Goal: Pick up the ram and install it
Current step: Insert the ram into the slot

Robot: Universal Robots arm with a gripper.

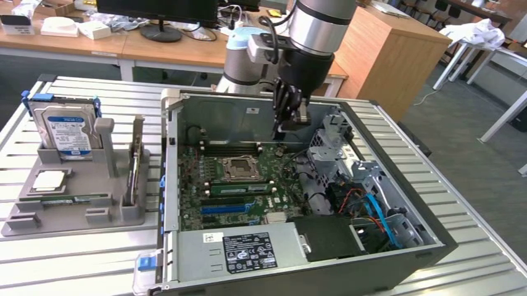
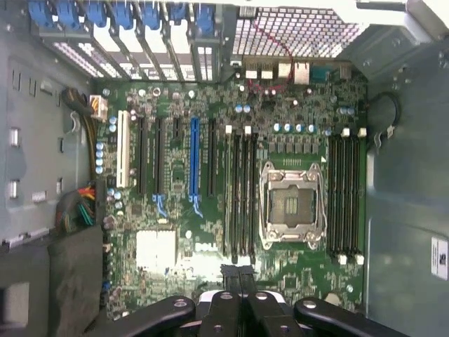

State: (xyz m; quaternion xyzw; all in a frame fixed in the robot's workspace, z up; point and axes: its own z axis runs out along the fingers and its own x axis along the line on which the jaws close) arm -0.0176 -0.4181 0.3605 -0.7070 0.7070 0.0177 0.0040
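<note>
The gripper (image 2: 238,274) hangs over the motherboard (image 1: 196,179) inside the open computer case (image 1: 436,243), its fingers drawn narrowly together and gripping nothing I can see. The ram (image 1: 70,198) looks seated in a memory slot inside the case.

place: lab | robot arm (image 1: 321,24), wooden desks (image 1: 165,52), monitor (image 1: 157,9), open PC case (image 1: 231,123)

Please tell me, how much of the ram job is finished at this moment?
All of it looks done. The ram appears to sit in a memory slot, inside the computer case. In hand: nothing; the gripper hangs shut above the motherboard, gripping no part. Left: nothing but moving the arm away.
</note>
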